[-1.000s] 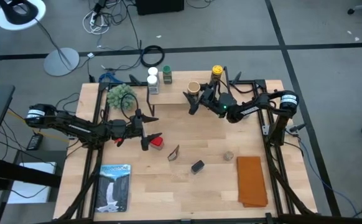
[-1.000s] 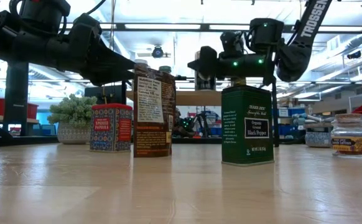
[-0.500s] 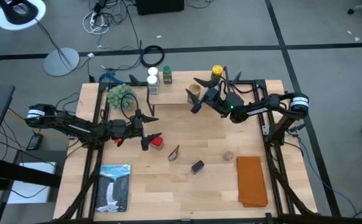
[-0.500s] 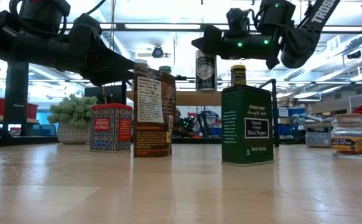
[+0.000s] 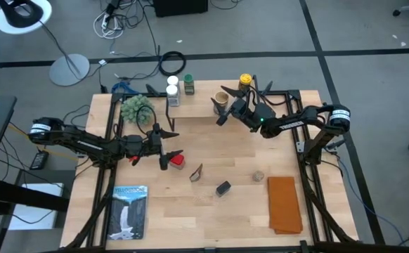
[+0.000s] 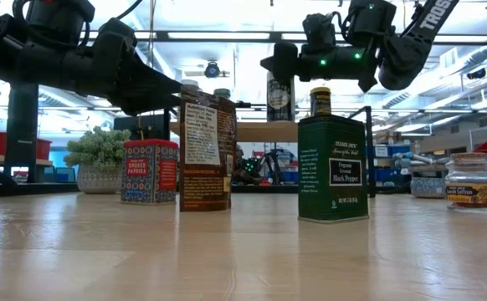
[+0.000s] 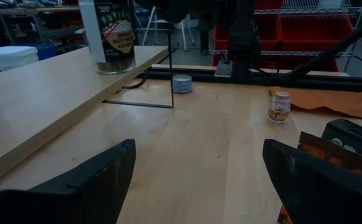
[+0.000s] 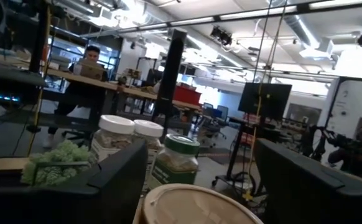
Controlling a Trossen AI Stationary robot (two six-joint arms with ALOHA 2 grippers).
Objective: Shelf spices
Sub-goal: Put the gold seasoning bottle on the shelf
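Observation:
A tan-lidded canister stands upright on the shelf; its dark label shows in the low view. My right gripper is open just above it, one finger on either side of the lid, and I see no touch. White-capped jars, a green-capped jar and a yellow-capped jar stand on the shelf. My left gripper waits open near the table's left, beside a red tin.
On the tabletop lie a brown packet, a black box, a small jar, an orange cloth and a booklet. A fuzzy plant stands far left. A small silver tin sits beside the shelf.
My right gripper has risen from level with the canister's upper part to just above its lid, rolling a little about its own line. The canister stays upright on the shelf.

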